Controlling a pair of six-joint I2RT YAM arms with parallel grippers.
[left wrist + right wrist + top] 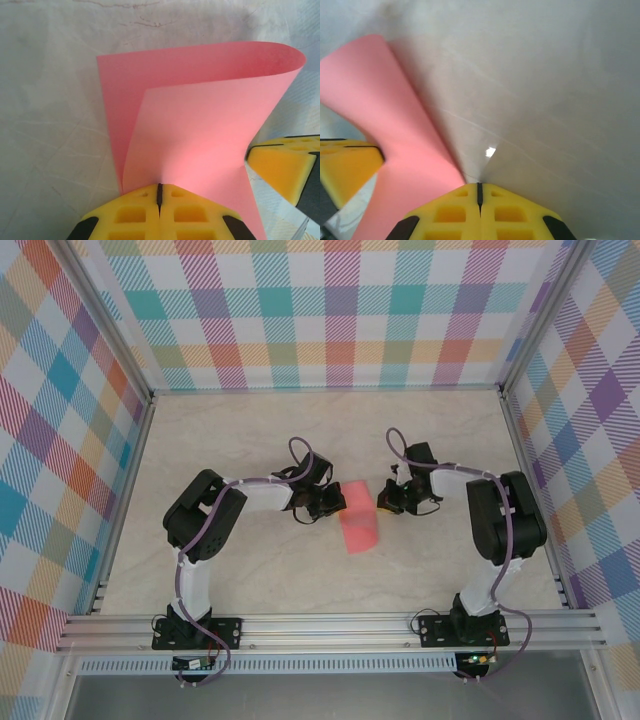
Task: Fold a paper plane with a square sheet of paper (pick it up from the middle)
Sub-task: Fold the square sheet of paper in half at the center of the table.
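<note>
On the pale marbled counter [250,440], the thin salmon-pink paper sheet [358,517] sits centrally, its long axis running far to near. It looks bent from above. The left wrist view shows it curled over and pinched by the left claw [160,186]. The right claw [480,186] is pressed together beside its edge.

The middle of the table [250,580] is crowded. The left gripper [322,504] and right gripper [390,500] face each other, the left pinched onto the square sheet of paper [358,518], the right closed beside its edge. The sheet bows up between them and blocks the gap. The bent arms fence in the near centre on both sides. Open tabletop lies along the far wall [340,320] and out toward each side wall, beyond the elbows.
</note>
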